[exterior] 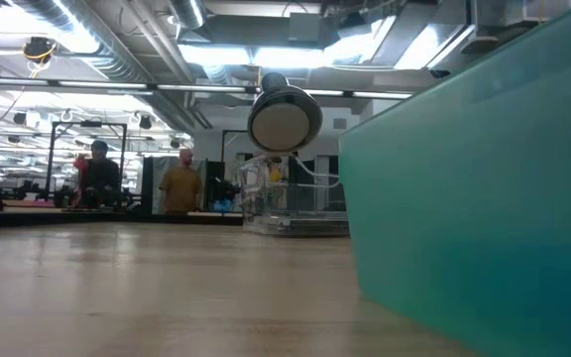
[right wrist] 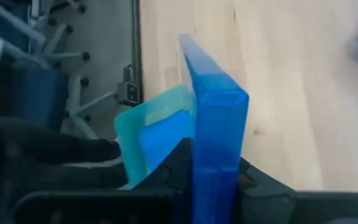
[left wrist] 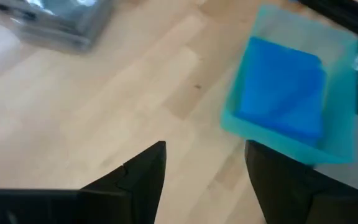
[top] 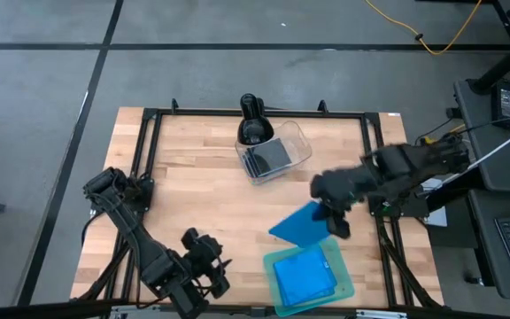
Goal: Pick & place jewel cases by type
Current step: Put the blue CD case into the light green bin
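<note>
My right gripper (top: 332, 218) reaches in from the table's right side, above the teal tray's far rim, and is shut on a bright blue jewel case (top: 299, 225). The translucent teal tray (top: 344, 282) stands at the near edge, with blue cases (top: 305, 276) lying flat in it. The clear tub (top: 297, 140) at the far middle holds dark disc cases (top: 266, 158). My left gripper (top: 209, 268) is moving, part open, near the near edge, left of the tray; its wrist view shows its open gap (left wrist: 207, 168) facing the tray (left wrist: 347, 134). My right gripper pinches the blue case between its two fingers by one end (right wrist: 215, 171). The case (right wrist: 211, 106) stands on edge in the hold and runs straight out ahead of the fingers. In the high view it slants toward the table's left; whether its low end touches the table, I cannot tell.
A black rounded stand (top: 252, 117) rises behind the tub at the far edge. A black frame (top: 144, 142) runs round the tabletop. Bare wood (top: 193, 195) lies between the tub and my left arm. People stand in the room beyond (exterior: 178, 183).
</note>
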You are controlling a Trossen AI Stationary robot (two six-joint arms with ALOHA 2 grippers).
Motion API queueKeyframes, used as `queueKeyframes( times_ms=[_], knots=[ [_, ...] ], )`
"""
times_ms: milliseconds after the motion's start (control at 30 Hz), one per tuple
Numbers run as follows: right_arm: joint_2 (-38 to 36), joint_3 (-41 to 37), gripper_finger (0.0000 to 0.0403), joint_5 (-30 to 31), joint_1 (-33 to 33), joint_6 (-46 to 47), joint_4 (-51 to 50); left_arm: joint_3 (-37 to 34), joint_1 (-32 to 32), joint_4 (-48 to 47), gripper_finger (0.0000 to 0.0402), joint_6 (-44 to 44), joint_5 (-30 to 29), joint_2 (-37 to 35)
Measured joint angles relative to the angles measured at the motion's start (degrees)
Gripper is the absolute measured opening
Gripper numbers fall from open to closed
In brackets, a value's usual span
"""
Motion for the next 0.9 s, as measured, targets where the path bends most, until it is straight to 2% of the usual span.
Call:
queueKeyframes(
  times_ms=[167, 300, 533, 900],
  knots=[
    [-1.31, -0.03, 0.0043, 12.86, 10.43, 17.94, -0.42, 0.02, -0.33, -4.17, 0.0210, -1.16, -5.63, 0.00],
    [-1.27, -2.20, 0.0043, 22.52, 17.06, 32.05, 1.73, 0.07, -0.13, -6.71, 0.0210, -0.54, -6.69, 0.00],
    [-1.73, -12.70, 0.0043, 22.57, 23.66, 47.32, 8.97, 0.07, 0.31, -10.57, 0.0210, 0.94, -7.46, 0.00],
    [-5.65, -35.71, 0.0042, 21.07, 25.35, 55.23, 38.08, 0.13, 0.40, -11.00, 0.0210, 0.96, -6.21, 0.00]
  ],
)
